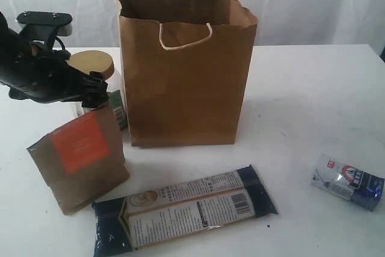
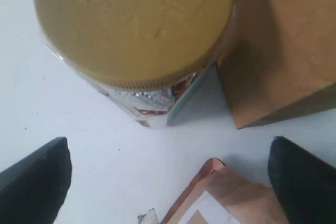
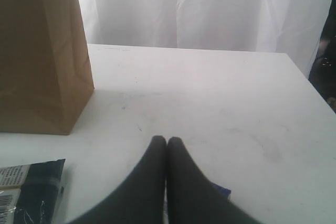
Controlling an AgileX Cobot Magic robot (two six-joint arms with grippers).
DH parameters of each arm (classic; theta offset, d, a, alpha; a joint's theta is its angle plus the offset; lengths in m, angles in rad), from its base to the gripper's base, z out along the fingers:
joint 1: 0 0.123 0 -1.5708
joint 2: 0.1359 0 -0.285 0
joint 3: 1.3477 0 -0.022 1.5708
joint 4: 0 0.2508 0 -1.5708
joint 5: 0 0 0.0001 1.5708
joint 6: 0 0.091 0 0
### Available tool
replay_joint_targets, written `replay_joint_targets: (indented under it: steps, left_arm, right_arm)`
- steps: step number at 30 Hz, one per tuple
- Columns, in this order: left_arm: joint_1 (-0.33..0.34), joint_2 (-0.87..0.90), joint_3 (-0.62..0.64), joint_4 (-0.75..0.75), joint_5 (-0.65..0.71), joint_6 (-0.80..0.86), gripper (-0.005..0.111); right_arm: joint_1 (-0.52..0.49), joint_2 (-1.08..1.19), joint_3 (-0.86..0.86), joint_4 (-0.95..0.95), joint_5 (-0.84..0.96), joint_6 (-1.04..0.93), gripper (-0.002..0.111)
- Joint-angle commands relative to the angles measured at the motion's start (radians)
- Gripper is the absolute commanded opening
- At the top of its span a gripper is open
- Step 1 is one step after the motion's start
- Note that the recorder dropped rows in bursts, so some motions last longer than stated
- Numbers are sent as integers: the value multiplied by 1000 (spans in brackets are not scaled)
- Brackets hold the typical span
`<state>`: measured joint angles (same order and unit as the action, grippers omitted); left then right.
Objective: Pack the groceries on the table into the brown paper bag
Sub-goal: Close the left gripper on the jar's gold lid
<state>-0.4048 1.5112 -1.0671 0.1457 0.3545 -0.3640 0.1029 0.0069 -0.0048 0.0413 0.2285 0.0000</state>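
The brown paper bag (image 1: 180,76) stands upright mid-table with its mouth open. The gold-lidded clear jar (image 1: 91,63) is just left of it, and my left gripper (image 1: 95,91) hovers open over the jar's near side. In the left wrist view the jar (image 2: 131,24) lies ahead of the wide-apart fingers (image 2: 37,177), with the top of the brown pouch (image 2: 231,198) between them. The pouch (image 1: 78,157) leans in front. A dark green label (image 1: 118,108) peeks out beside the bag. The long dark-blue packet (image 1: 183,209) lies at the front. My right gripper (image 3: 167,140) is shut on nothing. The yellow bottle is out of view.
The small blue-silver packet (image 1: 348,182) lies at the front right of the white table (image 1: 301,88); its corner (image 3: 220,192) shows under the right fingers. White curtains hang behind. In the right wrist view the bag (image 3: 37,51) and the long packet's end (image 3: 31,192) lie to one side.
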Motion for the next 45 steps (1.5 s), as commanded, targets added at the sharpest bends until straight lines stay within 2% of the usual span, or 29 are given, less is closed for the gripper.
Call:
replay_joint_targets:
  steps: [1, 5, 19, 23, 29, 36, 45]
  left_arm:
    - [-3, -5, 6, -14, 22, -11, 102]
    - [1, 3, 6, -3, 8, -11, 102]
    - [5, 42, 6, -15, -202, -163, 102]
    - [5, 42, -20, -10, -196, -155, 102]
    - [24, 51, -78, 82, -195, -155, 102]
    - [44, 55, -80, 159, -191, -152, 102]
    - [44, 74, -80, 166, -212, -129, 102]
  right_arm:
    - [-4, -7, 5, -7, -7, 0, 0]
    - [-4, -7, 5, -9, -7, 0, 0]
    - [-4, -7, 5, -9, -7, 0, 0]
    - [-4, -7, 5, -9, -7, 0, 0]
    - [-4, -7, 5, -7, -7, 0, 0]
    - [-4, -7, 5, -7, -7, 0, 0]
    - [-4, -7, 5, -7, -7, 0, 0]
